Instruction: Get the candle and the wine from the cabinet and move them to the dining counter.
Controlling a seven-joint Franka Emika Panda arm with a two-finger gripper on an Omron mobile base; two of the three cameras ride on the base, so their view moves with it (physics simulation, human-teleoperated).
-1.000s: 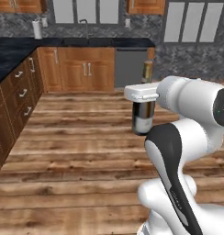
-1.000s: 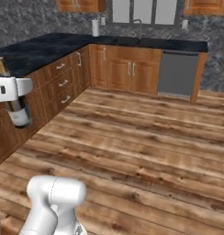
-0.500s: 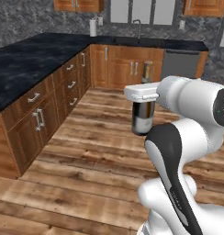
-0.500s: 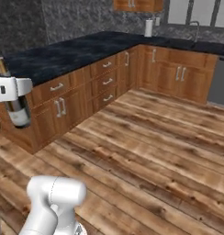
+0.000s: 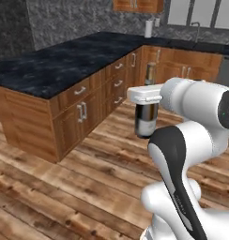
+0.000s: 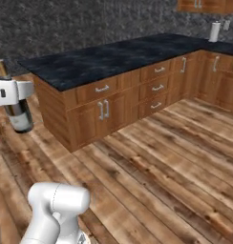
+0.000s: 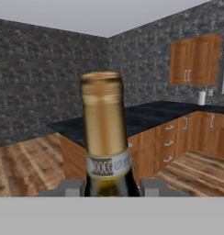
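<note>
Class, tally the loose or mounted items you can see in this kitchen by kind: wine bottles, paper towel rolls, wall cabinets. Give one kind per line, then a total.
wine bottle: 1
paper towel roll: 1
wall cabinet: 1
Total: 3

My arm is glossy white, built of fat rounded links, with dark charcoal bands at its joints and one long black panel curving down the nearest link. A small teal mark sits on one dark joint cap. The hand is a flat white block with rounded edges.
</note>
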